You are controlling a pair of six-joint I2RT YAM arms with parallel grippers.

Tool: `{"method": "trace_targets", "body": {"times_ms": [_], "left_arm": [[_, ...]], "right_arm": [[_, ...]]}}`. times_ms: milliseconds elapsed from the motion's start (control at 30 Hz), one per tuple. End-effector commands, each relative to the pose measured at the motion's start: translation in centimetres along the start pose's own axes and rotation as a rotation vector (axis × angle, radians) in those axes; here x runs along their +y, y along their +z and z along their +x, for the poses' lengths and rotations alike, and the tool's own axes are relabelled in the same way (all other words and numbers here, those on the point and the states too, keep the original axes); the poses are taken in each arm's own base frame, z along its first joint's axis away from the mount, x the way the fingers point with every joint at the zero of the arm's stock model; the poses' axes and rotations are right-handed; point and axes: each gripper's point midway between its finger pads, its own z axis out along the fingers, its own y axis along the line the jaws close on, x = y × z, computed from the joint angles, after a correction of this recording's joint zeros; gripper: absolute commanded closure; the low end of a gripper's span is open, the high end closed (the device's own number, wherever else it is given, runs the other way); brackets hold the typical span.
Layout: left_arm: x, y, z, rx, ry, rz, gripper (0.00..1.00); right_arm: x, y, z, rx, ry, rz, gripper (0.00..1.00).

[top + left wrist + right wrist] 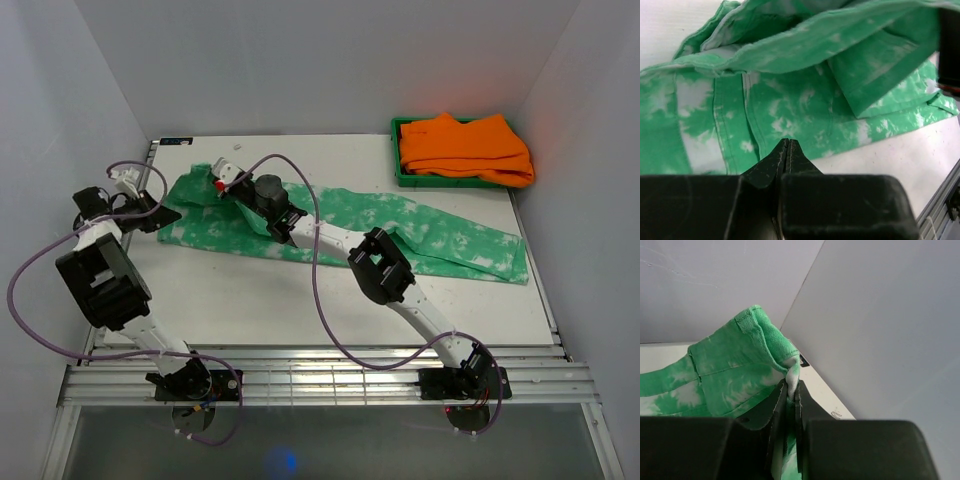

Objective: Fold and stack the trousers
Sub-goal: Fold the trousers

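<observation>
waistband grabbing looks like the step in hand: the fold itself is not yet made, and the trousers (400,225) lie at full length on the tabletop (250,300).

at the far left, the left claw (788,144) sits at the outer edge of the waist, well above the tabletop. its tips are pressed together with only a thin line between them. whether a pinch of fabric is caught there cannot be told from its own camera.

just to its right, the right claw (791,387) is clamped on the waistband's far corner. green-and-white cloth runs up between its fingers, and a fold of it is lifted off the surface.

the garment's long axis runs across the tabletop from left to right, slanting a little toward the near edge. the waist points left toward the side wall and the hems point right. the two legs lie close together; whether one overlaps the other is unclear.

the next move probably calls for a sure hold at both waist corners. both should then be raised evenly and carried rightward over the legs toward the hems, halving the length without dragging the lower layer.

at the far right, a green tray (397,150) holds folded orange garments (465,148), well apart from the hems. that is perhaps where the stack goes.
</observation>
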Motion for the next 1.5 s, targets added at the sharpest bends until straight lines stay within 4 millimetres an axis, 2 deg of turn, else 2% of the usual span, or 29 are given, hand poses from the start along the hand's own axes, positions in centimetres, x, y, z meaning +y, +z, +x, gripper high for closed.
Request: {"method": "trace_targets", "body": {"times_ms": [0,33,67,100,167,200,300,367,400,433,533,600,633,700,733,867,900,933,1000,1100,1133,1200,1367,1467], "left_arm": [[1.4,3.2,-0.1,0.015,-0.021,-0.048,0.90],[1.2,4.7,0.4,0.043,-0.029,-0.052,0.92],[2.8,5.6,1.2,0.060,-0.071,-0.111,0.94],[3.3,6.2,1.7,0.070,-0.124,-0.137,0.96],[5.2,6.5,3.1,0.110,-0.241,-0.225,1.00],[6.1,6.8,4.9,0.153,-0.300,-0.242,1.00],[6.1,6.1,8.2,0.232,-0.401,-0.274,1.00],[5.4,5.4,9.2,0.256,-0.417,-0.287,1.00],[5.4,4.8,10.6,0.281,-0.439,-0.318,1.00],[5.1,4.3,10.7,0.282,-0.441,-0.332,1.00],[4.2,2.9,13.7,0.357,-0.515,-0.353,1.00],[3.2,1.9,14.8,0.381,-0.556,-0.349,1.00],[2.5,1.5,15.7,0.392,-0.573,-0.327,1.00],[0.9,0.7,15.7,0.388,-0.560,-0.294,1.00],[-0.3,0.5,16.3,0.392,-0.564,-0.253,1.00],[-4.6,0.2,13.4,0.306,-0.542,-0.088,1.00],[-5.6,0.0,11.8,0.260,-0.513,-0.068,1.00],[-6.1,-0.1,10.8,0.235,-0.505,-0.051,1.00],[-6.9,0.0,8.4,0.168,-0.510,-0.034,0.94],[-6.3,0.3,6.0,0.090,-0.498,-0.054,0.83],[-5.5,0.6,5.0,0.056,-0.463,-0.073,0.80],[-4.7,1.0,4.5,0.023,-0.467,-0.088,0.76],[-1.6,3.0,4.7,-0.015,-0.440,-0.119,0.78],[0.1,4.1,3.8,-0.082,-0.429,-0.113,0.81]], "right_arm": [[-2.8,0.1,-2.3,-0.081,-0.014,0.097,0.92],[-2.7,0.0,-2.2,-0.083,-0.011,0.097,0.92],[-2.5,0.0,-1.9,-0.079,-0.008,0.092,0.92],[-2.4,0.0,-1.8,-0.079,-0.008,0.090,0.92],[-2.2,-0.1,-1.5,-0.082,-0.015,0.085,0.92],[-2.2,-0.2,-1.6,-0.083,-0.018,0.086,0.92],[-2.3,-0.5,-1.4,-0.085,-0.030,0.098,0.92],[-2.5,-0.7,-1.9,-0.100,-0.034,0.099,0.92],[-2.2,-0.9,-1.4,-0.089,-0.038,0.090,0.92],[-2.3,-0.9,-2.0,-0.099,-0.040,0.087,0.92],[-2.4,-1.2,-2.6,-0.111,-0.049,0.084,0.92],[-2.4,-1.3,-3.0,-0.119,-0.055,0.085,0.92],[-2.6,-1.5,-3.1,-0.122,-0.071,0.086,0.92],[-2.9,-1.6,-3.8,-0.148,-0.088,0.095,0.92],[-2.4,-1.6,-4.3,-0.170,-0.106,0.069,0.92],[-2.0,-1.6,-5.6,-0.220,-0.135,0.056,0.92],[-1.9,-1.6,-5.9,-0.232,-0.139,0.051,0.92],[-1.4,-1.7,-6.4,-0.249,-0.143,0.038,0.92],[-0.9,-1.8,-6.9,-0.266,-0.152,0.026,0.92],[-0.3,-1.9,-8.0,-0.286,-0.145,0.021,0.92],[0.0,-2.0,-8.6,-0.297,-0.144,0.014,0.92],[0.6,-2.1,-9.0,-0.305,-0.142,0.000,0.92],[2.1,-2.1,-9.1,-0.327,-0.171,-0.031,0.92],[2.7,-2.0,-9.5,-0.351,-0.184,-0.030,0.92]]}}
